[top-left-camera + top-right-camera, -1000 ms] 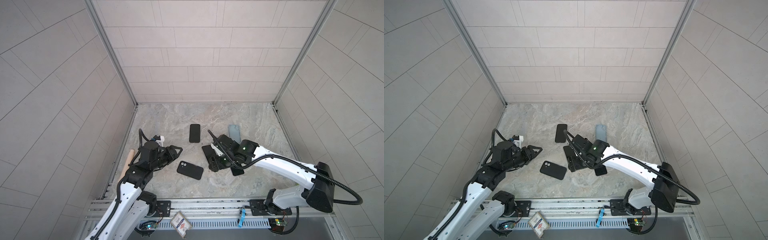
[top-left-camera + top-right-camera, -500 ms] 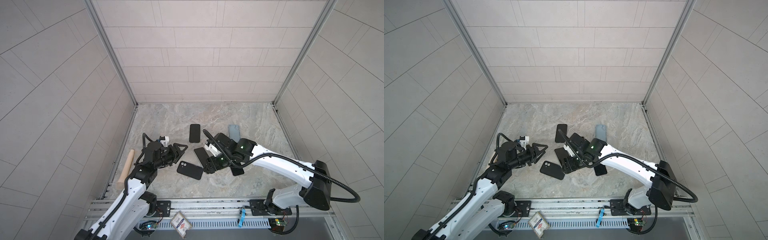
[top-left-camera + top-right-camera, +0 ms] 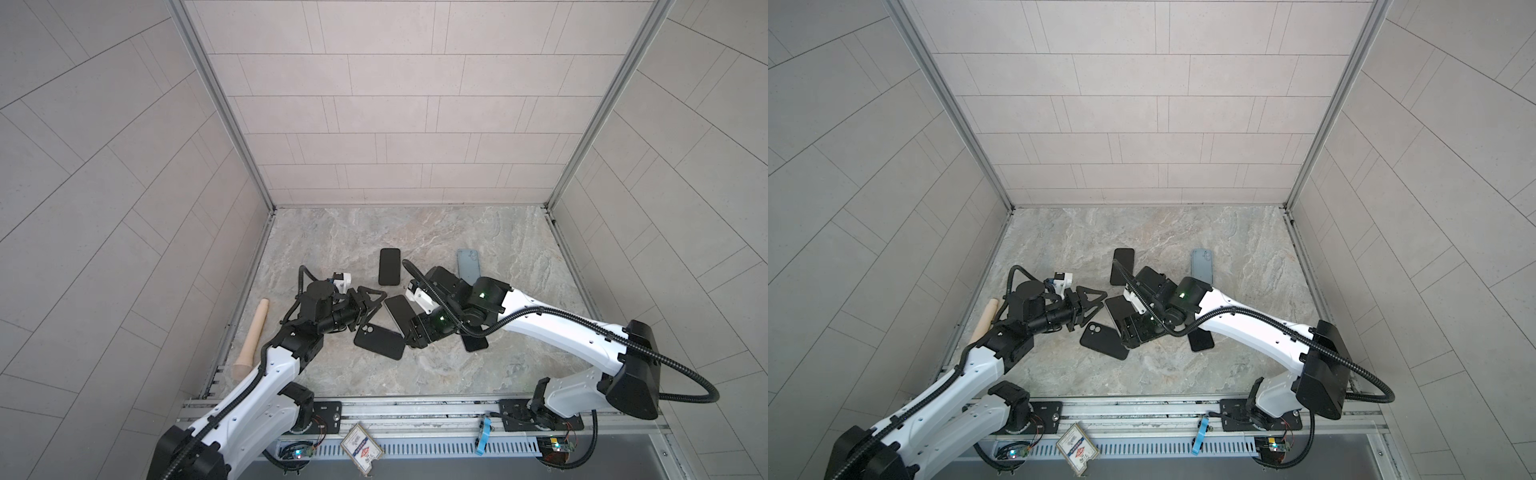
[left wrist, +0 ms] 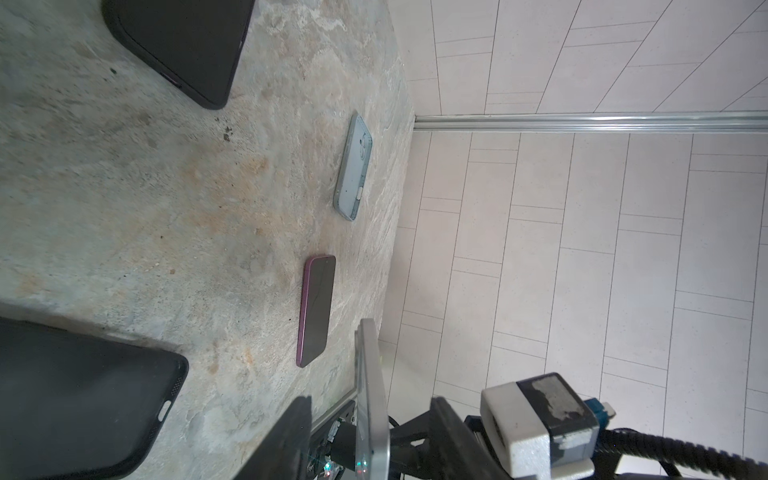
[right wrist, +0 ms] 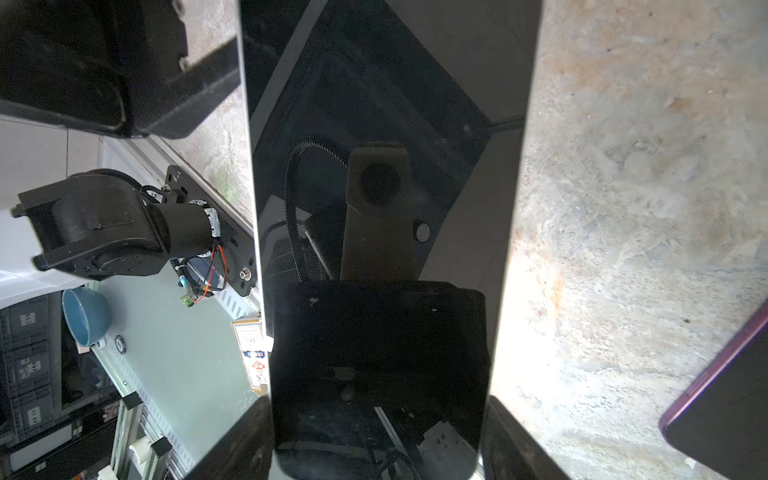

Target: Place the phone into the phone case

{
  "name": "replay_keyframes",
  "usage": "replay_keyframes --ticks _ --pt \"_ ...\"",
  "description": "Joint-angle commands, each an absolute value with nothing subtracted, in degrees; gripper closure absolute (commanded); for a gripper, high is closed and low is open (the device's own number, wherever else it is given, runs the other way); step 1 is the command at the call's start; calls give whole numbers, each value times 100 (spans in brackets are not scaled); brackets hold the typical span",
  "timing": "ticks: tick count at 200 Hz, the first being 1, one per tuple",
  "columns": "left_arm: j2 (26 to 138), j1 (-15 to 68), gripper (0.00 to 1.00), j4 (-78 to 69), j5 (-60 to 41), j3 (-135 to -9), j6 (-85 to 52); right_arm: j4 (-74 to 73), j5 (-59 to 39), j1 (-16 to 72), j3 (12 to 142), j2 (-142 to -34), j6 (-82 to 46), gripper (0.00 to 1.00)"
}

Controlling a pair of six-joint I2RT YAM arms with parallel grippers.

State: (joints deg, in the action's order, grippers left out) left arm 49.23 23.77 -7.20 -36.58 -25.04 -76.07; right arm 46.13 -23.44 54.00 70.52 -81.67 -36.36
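right tool [image 5: 378,432] clamped on phone [image 3: 398,312], held clear of bench [image 3: 457,374]. black case [image 3: 379,341] lies flat just beside phone, between both tools. left tool [image 3: 371,305] part open, phone's far end between its jaws, not clamped.

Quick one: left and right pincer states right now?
Left pincer: open, with an end of the silver-edged phone between its jaws, apparently not clamped.
Right pincer: closed on the silver-edged phone, gripping its long edges.
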Motion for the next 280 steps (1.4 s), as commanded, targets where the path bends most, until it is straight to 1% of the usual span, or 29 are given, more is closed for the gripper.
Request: replay_keyframes --ticks 1,44,76,113,128,141,156,165,171,178,195,200,203,210,224,237,259,266,280 --pt "4929 2530 49 -1002 -3662 -2529 -7796 4561 -2181 5425 7154 -8001 -3551 51" --pt "5145 2850 50 -1019 -3548 -2636 -7759 4594 -2127 5424 7163 -7993 -3531 51" --pt "5234 2931 61 -1063 -3482 -2646 -7741 4632 -2118 5423 7163 -7954 -3529 51" --pt "5223 2935 67 -1066 -3426 -2646 -7726 4625 -2233 5431 7150 -7928 -3503 51" --pt "5220 2931 72 -1065 -3428 -2637 -7717 4580 -2267 5451 7137 -7911 -3489 51" --pt "5205 2935 75 -1063 -3423 -2624 -7717 4556 -2267 5480 7145 -7902 -3481 50" --pt "5178 2933 82 -1063 -3424 -2619 -7717 4540 -2263 5493 7149 -7910 -3485 49" --pt "5168 2935 90 -1060 -3426 -2627 -7717 4537 -2254 5498 7154 -7918 -3485 47" --pt "5150 2932 94 -1061 -3427 -2628 -7715 4547 -2233 5494 7154 -7910 -3477 44" --pt "5146 2935 100 -1055 -3423 -2641 -7715 4552 -2196 5495 7161 -7897 -3473 38" --pt "5077 2935 100 -1055 -3387 -2654 -7716 4597 -1995 5495 7189 -7825 -3448 20" --pt "5035 2935 100 -1040 -3371 -2662 -7717 4597 -1908 5493 7181 -7776 -3454 18" --pt "5016 2931 100 -1032 -3353 -2670 -7717 4597 -1844 5493 7181 -7737 -3454 15" --pt "4950 2934 100 -1000 -3311 -2680 -7687 4590 -1693 5492 7173 -7635 -3473 13" --pt "4752 2929 100 -771 -3159 -2723 -7587 4514 -1425 5427 7138 -7361 -3590 13" --pt "4494 2927 100 -416 -2861 -2742 -7481 4400 -954 5389 7111 -6968 -3821 14" --pt "3615 2925 100 -289 -2145 -2607 -7560 3953 -66 5336 6745 -6137 -4506 18" --pt "3376 2923 100 -303 -1872 -2551 -7612 3614 5 5312 6436 -5828 -4811 19" --pt "2789 2922 100 -303 -1324 -2435 -7661 2889 -181 5177 5891 -5366 -5273 24"
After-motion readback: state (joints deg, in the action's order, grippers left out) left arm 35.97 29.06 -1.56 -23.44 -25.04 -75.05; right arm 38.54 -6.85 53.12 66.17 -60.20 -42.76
